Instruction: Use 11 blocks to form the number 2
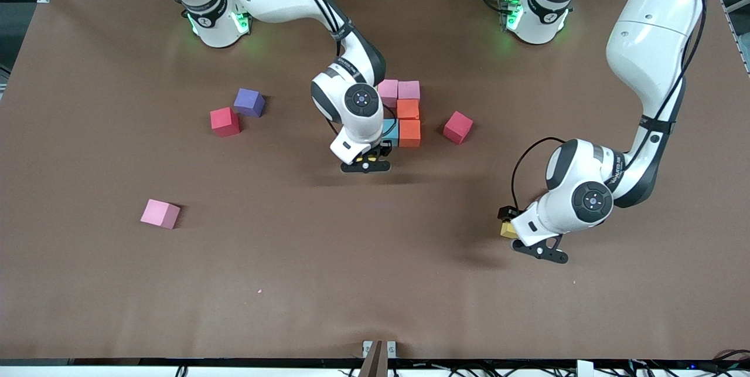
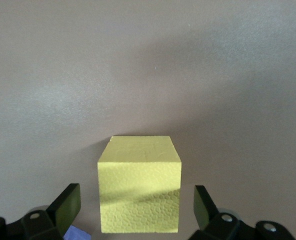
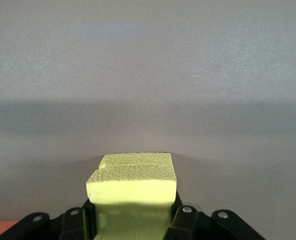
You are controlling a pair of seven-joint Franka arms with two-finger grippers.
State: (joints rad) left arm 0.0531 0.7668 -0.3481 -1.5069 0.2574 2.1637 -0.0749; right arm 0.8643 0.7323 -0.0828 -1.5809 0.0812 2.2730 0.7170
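A partial figure of blocks lies mid-table: two pink cubes (image 1: 388, 92) (image 1: 409, 90), two orange cubes (image 1: 408, 109) (image 1: 409, 132) and a blue cube (image 1: 389, 131) set edge to edge. My right gripper (image 1: 366, 165) (image 3: 133, 222) hangs beside the blue cube, shut on a yellow block (image 3: 133, 182). Toward the left arm's end, a second yellow block (image 1: 507, 229) (image 2: 139, 185) rests on the table. My left gripper (image 1: 518, 236) (image 2: 138, 210) is open around it, with each finger (image 2: 65, 207) apart from its sides.
Loose cubes lie about: a crimson one (image 1: 457, 127) beside the figure, and toward the right arm's end a red one (image 1: 225, 122), a purple one (image 1: 249, 102) and a pink one (image 1: 160, 213). A bluish patch (image 2: 78, 234) shows by one left finger.
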